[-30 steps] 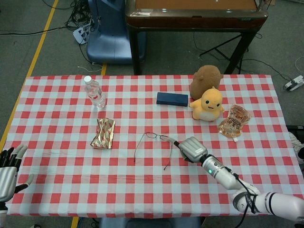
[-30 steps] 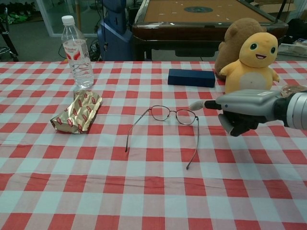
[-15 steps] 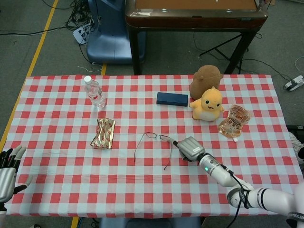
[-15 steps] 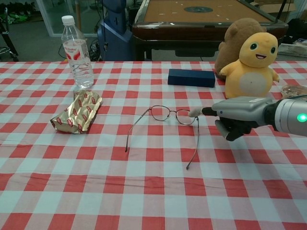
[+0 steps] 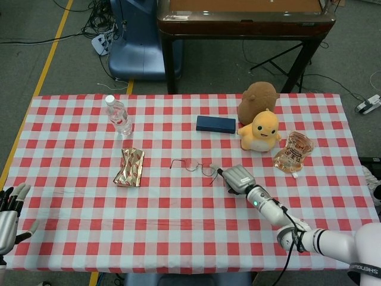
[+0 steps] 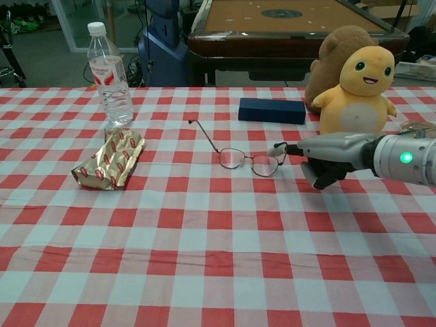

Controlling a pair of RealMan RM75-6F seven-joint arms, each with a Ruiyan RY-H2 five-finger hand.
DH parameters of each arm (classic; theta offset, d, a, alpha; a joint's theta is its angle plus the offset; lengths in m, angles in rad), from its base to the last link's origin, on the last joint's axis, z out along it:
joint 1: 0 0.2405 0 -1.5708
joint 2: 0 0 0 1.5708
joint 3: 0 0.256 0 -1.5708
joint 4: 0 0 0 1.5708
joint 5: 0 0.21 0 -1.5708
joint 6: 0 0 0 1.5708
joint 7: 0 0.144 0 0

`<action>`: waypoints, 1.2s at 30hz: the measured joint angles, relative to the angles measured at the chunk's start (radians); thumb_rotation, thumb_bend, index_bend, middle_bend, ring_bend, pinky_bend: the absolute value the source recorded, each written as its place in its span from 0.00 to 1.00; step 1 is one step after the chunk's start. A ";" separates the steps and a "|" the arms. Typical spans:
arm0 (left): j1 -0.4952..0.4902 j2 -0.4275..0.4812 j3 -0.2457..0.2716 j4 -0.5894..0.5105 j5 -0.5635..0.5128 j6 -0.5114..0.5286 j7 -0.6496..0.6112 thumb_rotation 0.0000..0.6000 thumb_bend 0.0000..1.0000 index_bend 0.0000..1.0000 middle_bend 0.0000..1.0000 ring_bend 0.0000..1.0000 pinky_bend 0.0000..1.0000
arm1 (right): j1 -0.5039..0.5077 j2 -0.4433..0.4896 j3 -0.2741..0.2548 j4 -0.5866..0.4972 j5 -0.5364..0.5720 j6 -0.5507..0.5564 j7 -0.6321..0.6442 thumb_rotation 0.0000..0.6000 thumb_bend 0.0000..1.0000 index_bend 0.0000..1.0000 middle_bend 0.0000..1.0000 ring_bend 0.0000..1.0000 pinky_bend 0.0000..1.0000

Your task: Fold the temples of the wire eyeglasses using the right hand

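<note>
the wire eyeglasses [image 6: 240, 159] are seen lying on the red-and-white checked tablecloth [image 6: 204, 259], just in front of the blue case [image 6: 272, 110] and a little to its left. one temple is seen sticking out from the left lens, back and leftward; how the other temple lies cannot be made out beside the fingertip. the right hand [image 6: 327, 155] is stretched flat over the cloth to the right of the glasses, with one extended fingertip [image 6: 276, 150] laid against the right end of the frame; the remaining fingers are curled under the palm, and nothing is gripped in it. in the head view the same right hand [image 5: 237, 177] is shown just right of the frame's centre, with the eyeglasses [image 5: 193, 165] between it and the gold foil packet [image 5: 131, 167].

the left hand [image 5: 8, 213] is seen only in the head view, at the table's left edge, far from the case, with fingers spread and nothing held.

left of the case a water bottle [image 6: 110, 75] is stood upright. right of the case a yellow plush toy [image 6: 359, 88] is seated before a brown plush [image 6: 332, 54], and a clear snack bag [image 5: 293, 152] is laid further right.
</note>
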 measured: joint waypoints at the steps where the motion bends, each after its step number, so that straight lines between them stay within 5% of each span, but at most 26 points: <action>1: 0.001 0.000 0.000 0.000 0.000 0.000 -0.001 1.00 0.29 0.00 0.00 0.01 0.00 | 0.003 -0.005 0.000 0.008 0.004 -0.003 0.003 1.00 0.96 0.00 1.00 1.00 1.00; 10: 0.003 0.002 0.001 0.004 0.001 -0.001 -0.006 1.00 0.29 0.00 0.00 0.01 0.00 | -0.013 0.018 -0.001 -0.005 0.009 0.039 0.029 1.00 0.96 0.00 1.00 1.00 1.00; 22: -0.002 -0.006 0.004 0.004 0.012 -0.008 -0.005 1.00 0.29 0.00 0.00 0.01 0.00 | -0.080 0.134 -0.049 -0.156 -0.047 0.133 0.031 1.00 0.91 0.00 1.00 1.00 1.00; 36: 0.007 0.003 0.009 -0.002 0.016 0.001 -0.013 1.00 0.29 0.00 0.00 0.01 0.00 | -0.033 0.071 -0.045 -0.121 -0.042 0.071 0.020 1.00 0.91 0.00 1.00 1.00 1.00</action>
